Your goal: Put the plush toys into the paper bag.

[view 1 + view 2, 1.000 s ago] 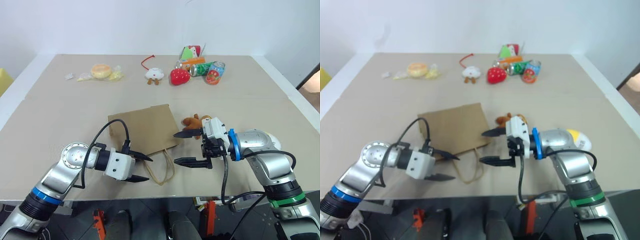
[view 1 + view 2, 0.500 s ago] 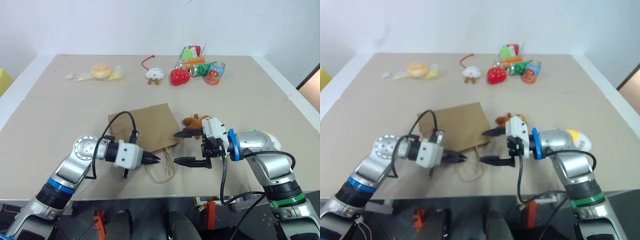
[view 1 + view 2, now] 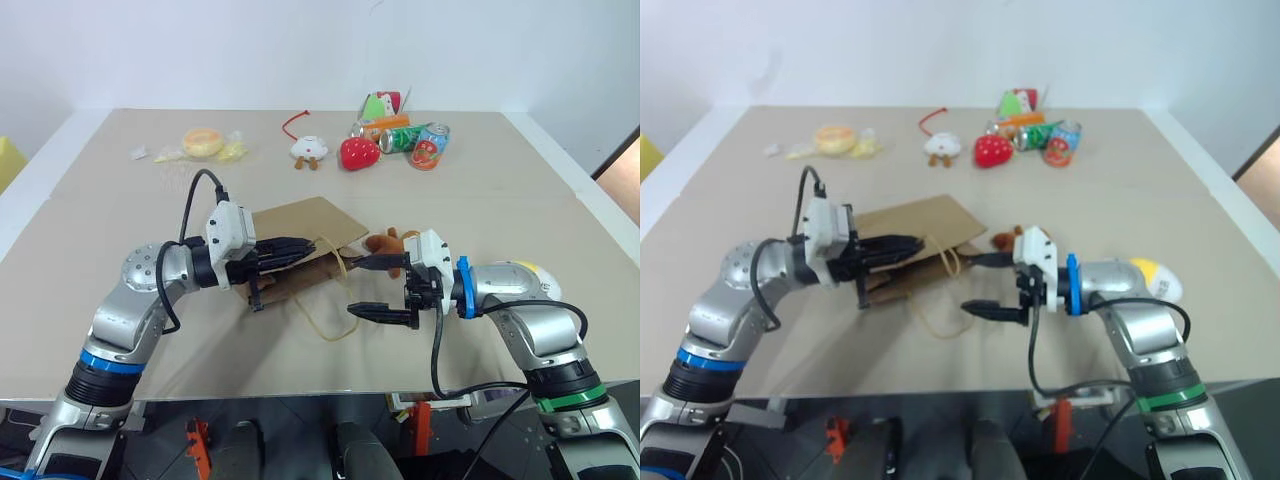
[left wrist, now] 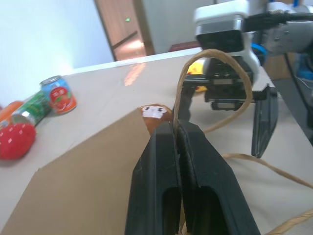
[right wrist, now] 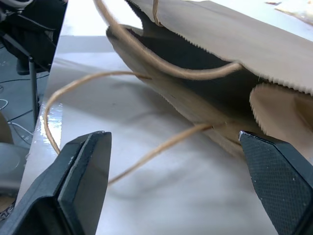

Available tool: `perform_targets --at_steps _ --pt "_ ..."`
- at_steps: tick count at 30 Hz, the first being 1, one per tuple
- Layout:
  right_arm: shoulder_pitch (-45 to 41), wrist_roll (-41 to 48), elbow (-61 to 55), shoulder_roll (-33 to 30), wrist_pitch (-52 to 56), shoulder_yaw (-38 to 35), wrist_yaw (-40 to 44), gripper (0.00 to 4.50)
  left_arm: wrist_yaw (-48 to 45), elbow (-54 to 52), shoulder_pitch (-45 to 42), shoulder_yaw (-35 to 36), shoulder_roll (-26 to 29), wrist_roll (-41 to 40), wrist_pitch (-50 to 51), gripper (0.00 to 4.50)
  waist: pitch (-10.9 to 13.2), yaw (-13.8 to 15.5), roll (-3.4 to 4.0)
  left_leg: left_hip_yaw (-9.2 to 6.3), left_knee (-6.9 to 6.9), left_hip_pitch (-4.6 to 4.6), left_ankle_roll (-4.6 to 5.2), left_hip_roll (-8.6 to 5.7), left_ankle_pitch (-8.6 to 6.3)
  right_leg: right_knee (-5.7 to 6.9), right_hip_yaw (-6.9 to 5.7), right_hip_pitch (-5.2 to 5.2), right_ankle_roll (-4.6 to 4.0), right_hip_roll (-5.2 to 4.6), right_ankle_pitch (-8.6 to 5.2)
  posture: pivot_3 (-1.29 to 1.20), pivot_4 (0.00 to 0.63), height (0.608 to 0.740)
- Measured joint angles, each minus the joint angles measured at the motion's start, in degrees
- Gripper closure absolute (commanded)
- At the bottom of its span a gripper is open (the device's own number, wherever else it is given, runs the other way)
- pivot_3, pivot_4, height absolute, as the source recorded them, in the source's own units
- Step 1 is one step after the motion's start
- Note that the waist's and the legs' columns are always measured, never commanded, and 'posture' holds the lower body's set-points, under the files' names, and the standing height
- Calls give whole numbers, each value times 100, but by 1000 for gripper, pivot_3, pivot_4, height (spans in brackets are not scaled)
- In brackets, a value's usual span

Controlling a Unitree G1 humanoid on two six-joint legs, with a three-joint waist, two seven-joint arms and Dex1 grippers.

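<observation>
The brown paper bag [image 3: 300, 222] lies on the table with its mouth toward my right gripper. My left gripper [image 3: 308, 247] is shut on the bag's upper cord handle [image 4: 215, 55] and holds that side up, so the mouth [image 5: 195, 56] gapes. The other handle [image 3: 322, 322] trails on the table. In front of the mouth my right gripper [image 3: 352, 287] is open and holds nothing. Just behind it sits the brown monkey plush toy [image 3: 392, 242]. The yellow-and-white egg-shaped plush toy [image 3: 1152, 271] peeks out behind my right forearm.
Along the table's far side lie a wrapped bun [image 3: 203, 143], a small white toy [image 3: 310, 150], a red strawberry-like toy [image 3: 359, 153] and some cans [image 3: 428, 145]. The table's front edge runs well short of both grippers.
My left gripper shut on the cord handle, then rose and turned, lifting the bag's upper side so its mouth opened. My right gripper stayed in place, jaws still fully open.
</observation>
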Motion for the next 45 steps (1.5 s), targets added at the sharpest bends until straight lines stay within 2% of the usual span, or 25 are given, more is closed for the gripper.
perform_targets --at_steps 2,3,4,5,7,9,16,19,25,32,36,42,45 --pt "-37 12 0 50 23 1 -5 1813 146 -18 -1 24 -72 -4 57 4500 0 0 0 0 2 0 0 0 0 0 1 1 1 0 1 0 150 740" --pt "-107 36 0 75 54 5 -6 2009 264 -18 0 25 -160 -2 86 4500 0 0 0 0 8 -2 0 0 0 0 1 2 2 1 4 0 150 740" --pt "-110 36 0 75 54 5 -7 2009 270 -18 0 25 -163 -2 86 4500 0 0 0 0 8 -2 0 0 0 0 1 2 2 1 4 0 150 740" --pt "-188 31 7 120 44 -1 -48 2806 424 -32 17 44 -226 12 87 4500 0 0 0 0 13 -2 0 0 0 0 2 4 3 0 5 0 150 740" --pt "-189 28 9 151 39 0 -58 3442 446 -54 33 43 -240 16 87 4500 0 0 0 0 14 -3 0 0 0 0 2 4 3 0 5 0 150 740" --pt "-240 -21 90 320 17 17 -140 4474 538 -164 91 32 -264 58 90 4500 0 -1 0 0 16 -3 0 0 0 0 2 4 2 0 7 0 150 740" --pt "-577 -215 183 867 44 273 -494 4474 687 -234 143 -15 -434 176 89 4500 0 -7 0 0 19 -3 0 4 0 0 3 3 1 6 11 0 150 740" --pt "-793 -642 626 1336 31 523 -1031 4474 983 -294 146 -22 -662 260 90 4500 0 -6 0 1 20 -8 0 3 0 0 5 3 1 5 13 0 150 740" --pt "-924 -1165 932 1771 -71 688 -1712 4474 1480 -398 145 -5 -910 397 106 4500 0 -6 0 0 19 -8 -1 3 0 0 6 2 2 7 13 0 150 740" --pt "-702 -2063 1248 2020 -551 1121 -2527 4474 2198 -482 44 62 -1191 647 107 4500 0 -6 0 0 19 -9 -1 1 0 0 9 2 6 6 17 0 150 740" --pt "-578 -2613 1822 2265 -1099 1229 -3244 4474 2535 -645 58 64 -1305 849 105 4500 -2 -10 -2 1 19 -5 -1 2 0 0 9 3 5 8 18 0 150 740" --pt "-573 -2710 1959 2297 -1342 1215 -3293 4474 2634 -697 71 115 -1249 965 78 4500 -2 -43 -3 0 21 -1 -1 2 1 0 9 8 6 8 20 0 150 740" --pt "-573 -2706 1977 2309 -1353 1192 -3289 4474 2659 -696 -200 179 -1159 1110 -67 4500 -2 -42 -3 -1 23 -3 0 2 1 -1 9 8 7 9 20 0 150 740"
